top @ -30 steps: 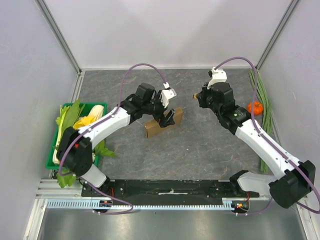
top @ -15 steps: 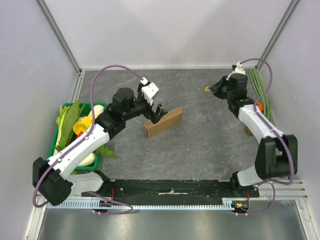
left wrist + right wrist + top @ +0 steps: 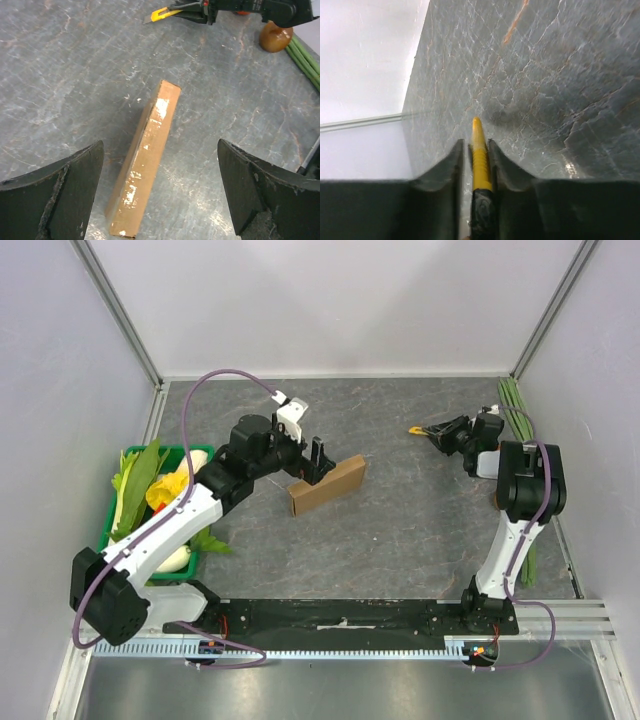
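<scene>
Left fingers [image 3: 60, 200] now stand apart, drawn back off the cardboard box [image 3: 149, 165] left on the desk [image 3: 60, 75], while right fingers [image 3: 442, 175], swung aside, are opening around the yellow knife [image 3: 479, 155].

No legible text or number, not on cardboard box [image 3: 145, 165] nor yellow cutter [image 3: 481, 160].

We find one slim brown cardboard box [image 3: 326, 485] lying mid-worktop [image 3: 400, 520], white scuffs on its upper face, its long axis running near-left to far-right. One yellow-and-black utility knife [image 3: 418, 429] is between the opening right jaws at far right, tip pointing left.
</scene>
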Action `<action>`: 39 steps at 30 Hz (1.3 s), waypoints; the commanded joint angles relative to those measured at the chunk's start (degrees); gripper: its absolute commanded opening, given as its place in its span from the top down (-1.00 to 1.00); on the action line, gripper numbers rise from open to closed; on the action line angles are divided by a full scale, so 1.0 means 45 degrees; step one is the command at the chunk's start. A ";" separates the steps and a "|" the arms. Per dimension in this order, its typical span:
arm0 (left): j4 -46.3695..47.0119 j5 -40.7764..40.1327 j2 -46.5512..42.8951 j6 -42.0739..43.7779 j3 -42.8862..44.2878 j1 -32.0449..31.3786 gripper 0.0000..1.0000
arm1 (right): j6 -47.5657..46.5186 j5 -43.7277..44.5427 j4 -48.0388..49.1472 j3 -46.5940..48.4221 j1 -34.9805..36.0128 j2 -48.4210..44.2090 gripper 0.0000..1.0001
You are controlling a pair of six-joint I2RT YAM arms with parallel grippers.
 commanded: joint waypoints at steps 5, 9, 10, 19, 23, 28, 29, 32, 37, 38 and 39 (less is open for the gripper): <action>0.0729 0.1068 -0.0680 -0.1016 -0.0460 0.0006 -0.99 | -0.1755 0.1296 -0.3278 0.0762 0.0041 -0.0977 -0.46; 0.0963 0.0874 -0.1186 -0.1074 -0.0557 0.0006 -0.99 | -0.3184 0.3480 -0.6764 0.1738 0.0061 -0.1641 -0.74; 0.0983 0.0815 -0.1285 -0.1093 -0.0577 0.0006 -0.99 | -0.3362 0.3873 -0.7292 0.1817 0.0061 -0.1932 -0.77; 0.0632 0.1145 -0.1520 -0.1503 -0.0654 -0.0014 -0.82 | -0.4474 0.7098 -1.0870 0.0921 0.0178 -0.5249 -0.88; 0.0534 0.1984 -0.1364 -0.1815 -0.0889 -0.0111 -0.54 | -0.5566 0.6187 -1.0872 0.0763 0.0645 -0.6367 -0.82; 0.0787 0.2377 -0.1247 -0.2674 -0.1961 -0.0890 -0.24 | -0.6547 0.4797 -1.0873 0.1641 0.2886 -0.6565 -0.57; 0.0943 0.2300 -0.1285 -0.2850 -0.2215 -0.1086 -0.21 | -0.6780 0.4601 -1.0755 0.1758 0.3241 -0.6487 -0.53; 0.1393 0.0916 -0.1325 -0.3475 -0.3211 -0.1984 -0.08 | -0.7094 0.3138 -0.9761 0.2130 0.4433 -0.5882 -0.29; 0.1783 -0.2399 -0.0974 -0.5114 -0.4657 -0.2670 0.17 | -0.7874 0.2489 -0.8899 0.3417 0.6111 -0.4418 0.05; 0.1900 -0.2737 -0.0896 -0.5252 -0.4794 -0.2651 0.18 | -0.7972 0.2548 -0.8879 0.3652 0.6251 -0.4164 0.07; 0.2249 -0.2992 -0.0760 -0.5370 -0.5008 -0.2651 0.18 | -0.8051 0.2529 -0.8860 0.4118 0.6368 -0.3659 0.10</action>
